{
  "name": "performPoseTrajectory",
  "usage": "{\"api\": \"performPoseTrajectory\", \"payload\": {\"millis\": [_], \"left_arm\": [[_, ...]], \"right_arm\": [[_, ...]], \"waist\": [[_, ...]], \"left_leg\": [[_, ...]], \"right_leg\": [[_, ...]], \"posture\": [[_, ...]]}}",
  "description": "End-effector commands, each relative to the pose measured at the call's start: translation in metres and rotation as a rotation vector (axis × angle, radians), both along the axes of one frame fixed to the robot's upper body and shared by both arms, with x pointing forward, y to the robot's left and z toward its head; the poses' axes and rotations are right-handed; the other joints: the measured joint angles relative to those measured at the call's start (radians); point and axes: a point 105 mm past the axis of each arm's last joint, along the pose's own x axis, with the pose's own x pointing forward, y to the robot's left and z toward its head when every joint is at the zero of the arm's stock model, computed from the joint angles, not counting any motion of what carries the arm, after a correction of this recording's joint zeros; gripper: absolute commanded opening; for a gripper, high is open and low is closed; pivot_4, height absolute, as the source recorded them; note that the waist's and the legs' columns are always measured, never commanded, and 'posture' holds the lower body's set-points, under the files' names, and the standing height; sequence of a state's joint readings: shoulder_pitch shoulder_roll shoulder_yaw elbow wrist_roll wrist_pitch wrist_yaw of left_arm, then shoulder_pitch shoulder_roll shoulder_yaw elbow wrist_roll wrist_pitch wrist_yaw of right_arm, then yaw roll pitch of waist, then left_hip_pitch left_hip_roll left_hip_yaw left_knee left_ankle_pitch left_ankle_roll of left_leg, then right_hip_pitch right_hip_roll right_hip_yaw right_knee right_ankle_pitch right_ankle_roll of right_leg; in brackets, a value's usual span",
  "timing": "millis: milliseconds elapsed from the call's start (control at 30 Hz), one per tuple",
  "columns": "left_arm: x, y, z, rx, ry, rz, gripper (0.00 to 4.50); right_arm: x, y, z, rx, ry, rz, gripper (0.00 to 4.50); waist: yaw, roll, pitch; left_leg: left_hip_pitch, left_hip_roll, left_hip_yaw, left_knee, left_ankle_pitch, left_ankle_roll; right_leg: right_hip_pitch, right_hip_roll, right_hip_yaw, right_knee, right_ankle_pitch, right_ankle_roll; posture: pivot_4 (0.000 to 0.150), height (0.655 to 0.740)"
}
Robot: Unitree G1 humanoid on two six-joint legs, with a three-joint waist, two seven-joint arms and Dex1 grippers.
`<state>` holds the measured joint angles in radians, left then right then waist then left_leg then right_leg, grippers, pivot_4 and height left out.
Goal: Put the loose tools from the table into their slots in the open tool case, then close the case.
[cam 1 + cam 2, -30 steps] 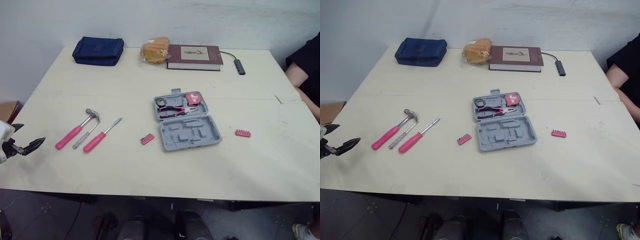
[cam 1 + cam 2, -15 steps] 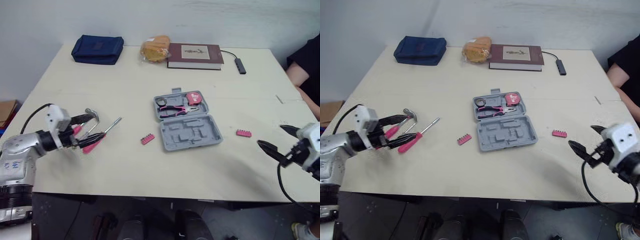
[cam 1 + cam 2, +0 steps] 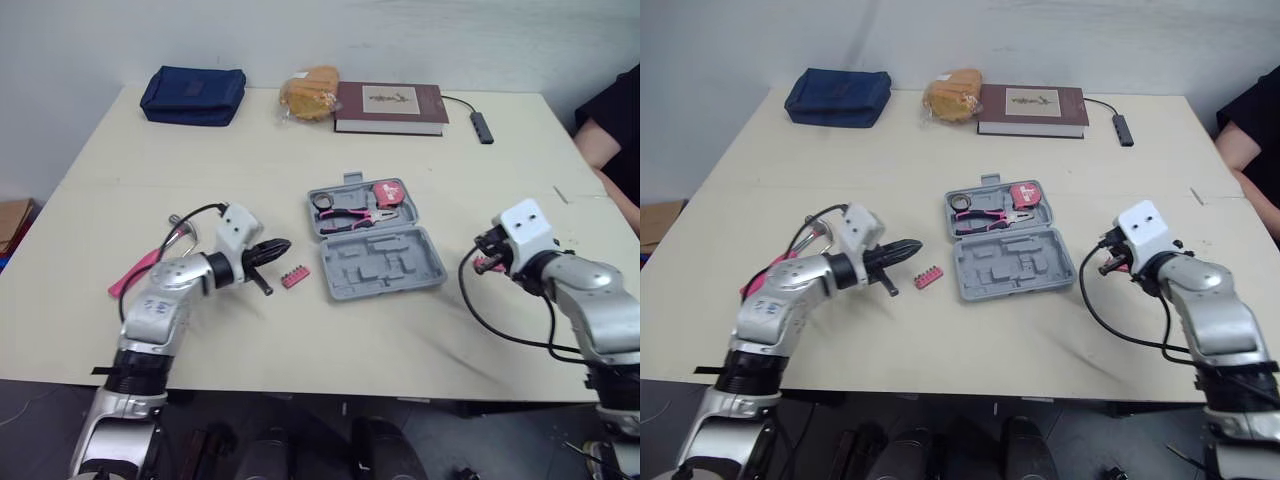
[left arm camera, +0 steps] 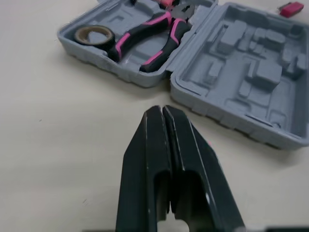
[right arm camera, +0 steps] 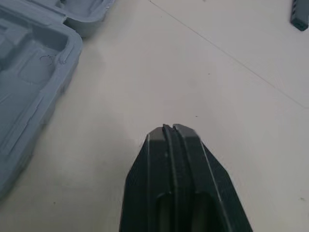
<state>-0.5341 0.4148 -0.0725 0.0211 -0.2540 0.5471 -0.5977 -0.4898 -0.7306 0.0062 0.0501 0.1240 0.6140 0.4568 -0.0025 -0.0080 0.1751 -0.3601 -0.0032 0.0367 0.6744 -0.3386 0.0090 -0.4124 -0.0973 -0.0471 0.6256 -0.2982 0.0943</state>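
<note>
Left gripper (image 4: 163, 110): we see fingers pressed together, empty, left of tool case (image 3: 380, 262).
Right gripper (image 5: 169, 128): fingers together, empty, right of tool case.

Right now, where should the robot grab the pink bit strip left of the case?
Pinch the pink bit strip across its narrow width at the middle, probably from straight above: it lies flat on the table, long and thin.

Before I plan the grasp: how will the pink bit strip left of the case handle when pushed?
The pink bit strip looks small and flat, so probably light and apt to slide on the smooth table if pushed. Lying flat, it seems unlikely to roll; its low profile may make pinching awkward.
</note>
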Motion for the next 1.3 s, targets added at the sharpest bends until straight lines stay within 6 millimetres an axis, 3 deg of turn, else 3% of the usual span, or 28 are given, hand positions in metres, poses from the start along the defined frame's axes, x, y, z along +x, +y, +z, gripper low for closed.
{"api": "performPoseTrajectory", "payload": {"millis": [33,167,467,700,867,1300], "left_arm": [[0.006,-0.012,-0.004,0.047,0.019,-0.001,0.00],[0.013,-0.019,-0.006,0.073,0.035,0.014,0.00],[0.026,-0.023,-0.011,0.090,0.061,0.053,0.00],[0.042,-0.030,-0.022,0.103,0.108,0.084,0.00],[0.048,-0.039,-0.020,0.089,0.107,0.062,0.00],[0.042,-0.048,-0.013,0.117,0.078,-0.074,0.00]], "right_arm": [[0.021,0.002,0.002,-0.058,-0.027,-0.031,0.07],[0.035,0.014,-0.011,-0.059,0.017,-0.010,0.07],[0.067,0.024,0.000,-0.059,-0.062,0.003,0.07],[0.074,0.037,-0.009,-0.011,-0.001,0.076,0.07],[0.071,0.057,-0.007,0.006,0.032,0.195,0.07],[0.036,0.067,-0.006,0.033,0.123,0.307,0.07]], "waist": [[-0.001,0.000,0.000],[0.000,0.000,0.000],[-0.004,0.000,0.000],[-0.002,0.000,0.000],[-0.004,0.000,0.000],[-0.002,0.000,0.000]], "left_leg": [[0.000,0.000,0.000,0.000,0.000,0.000],[-0.001,0.001,0.000,-0.002,0.000,0.000],[-0.010,0.000,-0.001,0.006,0.000,0.000],[-0.010,-0.001,-0.001,0.007,0.000,0.000],[-0.010,0.000,-0.001,0.007,0.000,0.000],[-0.010,0.000,-0.001,0.007,0.000,0.000]], "right_leg": [[0.000,0.000,0.000,0.000,0.000,0.000],[-0.001,0.000,0.000,0.001,0.000,0.000],[-0.005,0.000,-0.002,0.002,0.002,0.002],[-0.005,0.001,-0.003,0.002,0.002,0.003],[-0.005,0.001,-0.002,0.002,0.002,0.003],[-0.005,0.001,-0.002,0.002,0.002,0.003]], "posture": [[0.150,0.7400],[0.150,0.7400],[0.150,0.7400],[0.150,0.7400],[0.150,0.7400],[0.150,0.7400]]}}
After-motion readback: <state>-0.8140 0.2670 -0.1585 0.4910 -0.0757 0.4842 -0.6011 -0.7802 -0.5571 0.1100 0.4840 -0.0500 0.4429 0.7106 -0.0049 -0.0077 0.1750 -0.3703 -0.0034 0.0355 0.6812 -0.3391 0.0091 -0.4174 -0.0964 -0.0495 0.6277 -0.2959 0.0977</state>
